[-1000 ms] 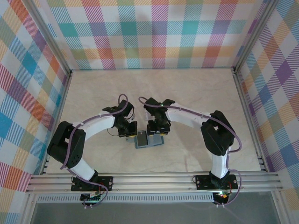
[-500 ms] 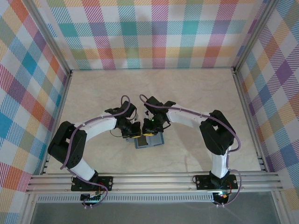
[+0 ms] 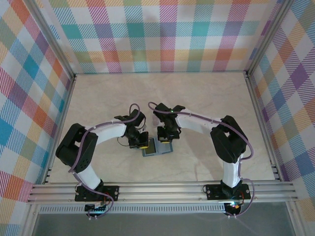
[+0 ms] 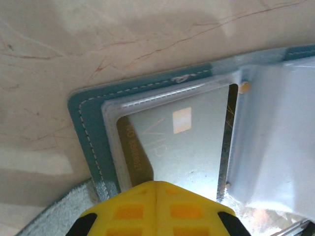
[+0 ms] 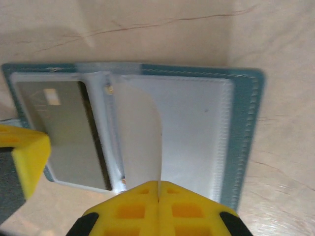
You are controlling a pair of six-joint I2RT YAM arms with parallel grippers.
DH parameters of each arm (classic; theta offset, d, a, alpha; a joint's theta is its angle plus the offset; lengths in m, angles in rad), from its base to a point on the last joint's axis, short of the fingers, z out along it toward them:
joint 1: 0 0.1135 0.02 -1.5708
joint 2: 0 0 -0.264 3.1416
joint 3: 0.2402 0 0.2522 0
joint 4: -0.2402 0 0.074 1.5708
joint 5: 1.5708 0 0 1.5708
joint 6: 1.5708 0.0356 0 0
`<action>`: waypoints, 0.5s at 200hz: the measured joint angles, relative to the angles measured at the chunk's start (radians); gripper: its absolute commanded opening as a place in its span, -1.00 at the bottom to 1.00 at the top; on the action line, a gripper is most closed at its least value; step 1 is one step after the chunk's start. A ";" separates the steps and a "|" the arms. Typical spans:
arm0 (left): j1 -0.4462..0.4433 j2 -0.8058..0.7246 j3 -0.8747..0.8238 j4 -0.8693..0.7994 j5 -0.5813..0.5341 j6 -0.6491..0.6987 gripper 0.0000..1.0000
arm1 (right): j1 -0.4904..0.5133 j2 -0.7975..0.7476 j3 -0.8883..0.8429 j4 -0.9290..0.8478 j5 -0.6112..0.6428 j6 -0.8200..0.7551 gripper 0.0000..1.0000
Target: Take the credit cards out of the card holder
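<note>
The teal card holder lies open on the marble table between the two arms. A whitish-grey credit card with a chip and raised lettering sits in its left clear pocket, and it shows too in the right wrist view. My left gripper is shut, with its tips over the near edge of that pocket and nothing visibly between them. My right gripper is shut on a thin clear inner leaf of the holder, which stands raised from the middle fold. The teal border frames the right half.
The left gripper's yellow finger sits close beside the holder's left half. Bare marble tabletop stretches behind the holder. Checked walls close in three sides, and an aluminium rail runs along the near edge.
My right gripper has closed from about half open onto the clear leaf. My left gripper, shut throughout, has shifted closer onto the holder's left half.
</note>
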 measured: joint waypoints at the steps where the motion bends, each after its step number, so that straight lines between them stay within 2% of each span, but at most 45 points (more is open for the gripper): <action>1: 0.000 0.000 0.000 0.000 0.000 0.000 -1.00 | 0.000 0.000 0.000 0.000 0.002 -0.001 -1.00; 100: -0.006 0.017 0.025 -0.007 -0.025 0.026 -1.00 | -0.001 0.029 -0.017 -0.004 0.108 -0.045 -1.00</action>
